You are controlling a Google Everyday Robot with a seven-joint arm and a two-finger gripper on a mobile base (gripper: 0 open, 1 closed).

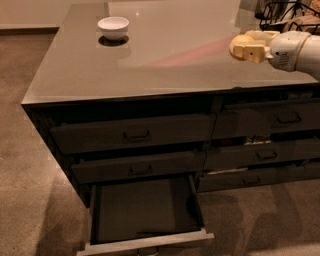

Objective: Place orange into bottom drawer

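Observation:
My gripper (247, 46) is at the right side of the view, above the right part of the grey counter top (165, 55). Its pale fingers are shut on the orange (242, 40), a small round fruit which sticks out past their tips. The bottom drawer (150, 243) of the left stack stands pulled open, low and to the left of the gripper. Its flat dark floor is bare. The gripper and the orange are well above and to the right of the open drawer.
A white bowl (113, 26) stands at the back left of the counter. Two closed drawer fronts (135, 135) sit above the open drawer. The right stack's drawers (265, 155) look slightly ajar. A dark wire object (287, 12) is at the back right. The floor is concrete (30, 190).

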